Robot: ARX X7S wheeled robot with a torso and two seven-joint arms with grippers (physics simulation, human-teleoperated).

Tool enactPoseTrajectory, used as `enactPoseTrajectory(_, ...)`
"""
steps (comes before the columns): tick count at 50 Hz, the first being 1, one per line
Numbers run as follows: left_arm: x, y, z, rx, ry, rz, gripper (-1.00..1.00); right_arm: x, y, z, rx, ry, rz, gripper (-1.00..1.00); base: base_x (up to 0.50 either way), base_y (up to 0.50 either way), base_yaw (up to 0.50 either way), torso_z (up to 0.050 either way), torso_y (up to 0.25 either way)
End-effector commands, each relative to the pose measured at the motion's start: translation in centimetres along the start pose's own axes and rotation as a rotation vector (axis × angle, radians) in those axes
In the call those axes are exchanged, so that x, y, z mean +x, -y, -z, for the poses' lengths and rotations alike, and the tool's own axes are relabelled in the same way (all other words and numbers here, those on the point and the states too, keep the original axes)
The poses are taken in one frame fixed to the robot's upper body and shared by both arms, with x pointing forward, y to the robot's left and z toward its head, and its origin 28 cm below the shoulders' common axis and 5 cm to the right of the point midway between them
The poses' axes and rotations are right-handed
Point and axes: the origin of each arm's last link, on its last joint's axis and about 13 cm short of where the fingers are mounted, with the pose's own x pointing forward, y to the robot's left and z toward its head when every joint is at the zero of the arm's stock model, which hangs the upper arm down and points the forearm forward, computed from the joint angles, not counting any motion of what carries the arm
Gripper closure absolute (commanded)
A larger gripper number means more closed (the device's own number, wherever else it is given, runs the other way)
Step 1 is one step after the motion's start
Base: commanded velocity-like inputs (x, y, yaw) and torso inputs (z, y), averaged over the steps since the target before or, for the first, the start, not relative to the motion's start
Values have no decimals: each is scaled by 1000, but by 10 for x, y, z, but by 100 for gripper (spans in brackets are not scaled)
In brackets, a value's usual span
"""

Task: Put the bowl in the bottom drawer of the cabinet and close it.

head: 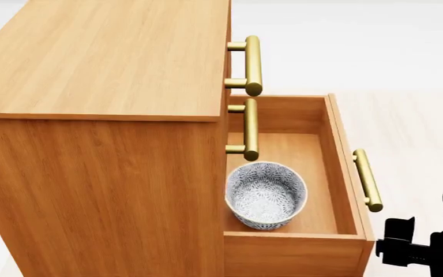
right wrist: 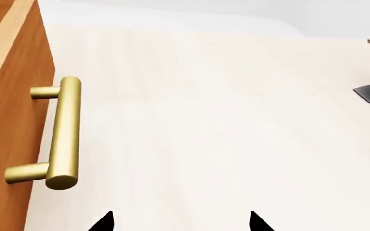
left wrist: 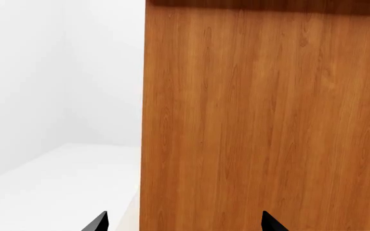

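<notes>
Your head view: cabinet [head: 102, 63] fills left. Bottom drawer [head: 345, 167] pulled out to right of cabinet, below two upper drawer handles [head: 251, 64]. Bowl [head: 265, 194] sits upright in bottom drawer, near end toward you, close to cabinet front. Drawer's own handle [head: 366, 179] on far right face. Your right gripper [head: 397, 241] just right of drawer corner.
</notes>
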Motion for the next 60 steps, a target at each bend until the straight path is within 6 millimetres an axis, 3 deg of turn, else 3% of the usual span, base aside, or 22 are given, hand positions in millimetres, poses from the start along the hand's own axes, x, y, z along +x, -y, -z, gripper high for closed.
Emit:
enactPoseTrajectory(1, 0, 0, 1, -2, 0, 0, -100, 1, -11, 1, -1, -6, -26, -100, 0, 0, 0, 0, 0)
enactPoseTrajectory(60, 1, -1, 0, -6, 1, -4, -100, -8, -46, 0, -16, 22, -140, -100, 0, 0, 0, 0, 0)
